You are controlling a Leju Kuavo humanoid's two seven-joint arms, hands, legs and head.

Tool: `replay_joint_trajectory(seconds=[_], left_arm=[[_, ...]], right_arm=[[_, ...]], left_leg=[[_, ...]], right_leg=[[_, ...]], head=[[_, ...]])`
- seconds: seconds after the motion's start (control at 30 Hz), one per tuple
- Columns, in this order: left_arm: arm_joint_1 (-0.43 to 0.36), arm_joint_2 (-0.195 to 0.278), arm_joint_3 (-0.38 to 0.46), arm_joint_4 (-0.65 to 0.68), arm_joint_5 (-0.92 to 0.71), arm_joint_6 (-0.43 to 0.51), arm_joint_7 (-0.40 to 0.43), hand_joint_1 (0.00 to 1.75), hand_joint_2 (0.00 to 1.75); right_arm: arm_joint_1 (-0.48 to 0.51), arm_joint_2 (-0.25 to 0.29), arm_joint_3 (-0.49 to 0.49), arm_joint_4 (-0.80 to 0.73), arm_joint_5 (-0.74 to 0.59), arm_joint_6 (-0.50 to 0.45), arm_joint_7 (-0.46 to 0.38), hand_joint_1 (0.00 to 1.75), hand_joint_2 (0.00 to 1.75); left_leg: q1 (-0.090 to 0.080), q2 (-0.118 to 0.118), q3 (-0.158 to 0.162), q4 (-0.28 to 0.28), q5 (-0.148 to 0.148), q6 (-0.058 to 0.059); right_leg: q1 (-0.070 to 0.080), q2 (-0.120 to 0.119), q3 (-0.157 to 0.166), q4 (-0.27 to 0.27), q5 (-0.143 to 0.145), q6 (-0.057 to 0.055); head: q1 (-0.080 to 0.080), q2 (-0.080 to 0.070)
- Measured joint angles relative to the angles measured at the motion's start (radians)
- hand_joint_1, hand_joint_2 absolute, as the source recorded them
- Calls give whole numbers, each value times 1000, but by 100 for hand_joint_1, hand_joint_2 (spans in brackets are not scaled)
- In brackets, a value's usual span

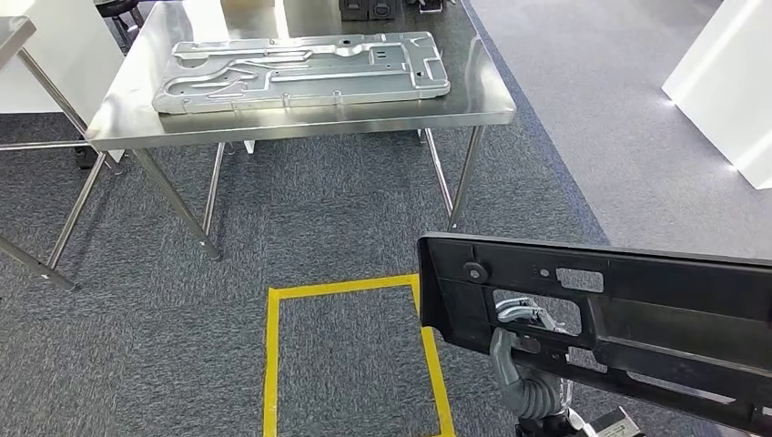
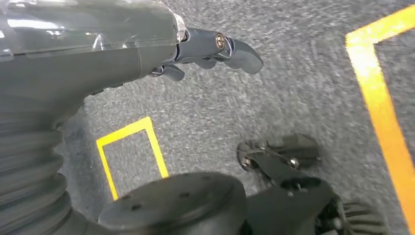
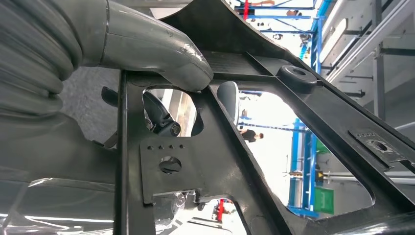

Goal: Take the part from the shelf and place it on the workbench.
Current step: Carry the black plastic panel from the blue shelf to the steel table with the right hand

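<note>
The part is a long black plastic panel [image 1: 628, 319] with cut-outs, held up at the lower right of the head view. My right hand [image 1: 521, 339] grips it from behind, fingers reaching through a cut-out. Close up, the thick grey thumb [image 3: 161, 56] presses on the black panel [image 3: 230, 161] and dark fingers [image 3: 161, 117] hook through an opening. The steel workbench [image 1: 482, 96] stands ahead at the top centre of the head view. My left hand [image 2: 215, 49] hangs over the grey carpet with its fingers loosely extended and nothing in it.
A large silver metal plate [image 1: 300, 71] lies across most of the workbench. A yellow taped rectangle [image 1: 350, 289] marks the carpet before it. A second steel table's legs [image 1: 55, 228] stand at the left; a white block [image 1: 728, 82] stands at right.
</note>
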Motion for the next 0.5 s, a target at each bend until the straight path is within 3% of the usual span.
replay_joint_trajectory(seconds=[0.03, 0.1, 0.13, 0.17, 0.23, 0.3, 0.33, 0.37, 0.43, 0.47, 0.5], left_arm=[[1, -1, 0, 0, 0, -1, -1, 0, 175], [1, -1, 0, 0, 0, -2, -2, 0, 175], [1, 0, 0, 0, 0, -2, -2, 0, 175], [-1, 0, 0, 0, 0, -2, -2, 0, 175], [-6, 0, 0, 0, 0, -2, -2, 0, 175], [-10, 0, 1, 0, 0, -3, -2, 0, 175], [-10, 0, 1, 0, 0, -3, -1, 0, 175], [-9, 0, 1, 0, 2, -3, -1, 0, 175], [-8, 0, 1, 0, 4, -5, -2, 0, 175], [-8, 0, 2, 0, 5, -5, -2, 0, 175], [-9, 0, 2, 0, 5, -6, -2, 0, 175]], right_arm=[[1, 0, 0, 0, 0, 0, 0, 175, 175], [3, 0, 0, 2, 0, 0, 2, 175, 175], [4, 0, 0, 2, 1, 0, 2, 175, 175], [4, 0, 0, 2, 2, 0, 2, 175, 175], [5, 0, 0, -1, 3, 0, 2, 175, 175], [4, 1, 0, -3, 5, 0, 3, 175, 175], [4, 1, 0, -3, 6, 1, 3, 175, 175], [4, 2, 0, -3, 7, 1, 4, 175, 175], [4, 2, 0, -3, 8, 1, 4, 175, 175], [4, 2, 0, -3, 8, 1, 4, 175, 175], [4, 2, 0, -3, 9, 1, 4, 175, 175]], left_leg=[[2, 0, 16, 0, -15, -5], [1, 1, 45, -11, -43, -18], [0, 2, 62, -18, -48, -26], [-2, 3, 75, -20, -44, -34], [-2, 4, 66, 41, -7, -46], [1, 3, -21, 184, 19, -51], [1, 2, -77, 253, 2, -52], [0, 2, -128, 297, -38, -53], [-3, 2, -196, 308, -132, -50], [-6, 2, -213, 278, -149, -44], [-10, 2, -220, 231, -131, -35]], right_leg=[[-2, -6, 13, -63, 55, 1], [1, -18, 33, -142, 120, -9], [3, -19, 40, -155, 128, -18], [5, -16, 50, -157, 112, -29], [2, -9, 86, -171, 93, -45], [3, -6, 130, -183, 71, -59], [5, -6, 152, -189, 56, -64], [7, -4, 174, -194, 42, -67], [10, 2, 220, -201, 12, -71], [13, 4, 242, -203, -3, -72], [15, 5, 264, -204, -18, -72]], head=[[0, 0], [0, 0], [0, 0], [-1, 0], [-1, 0], [-1, 0], [-1, 0], [-1, 0], [-2, 0], [-2, 0], [-2, 0]])
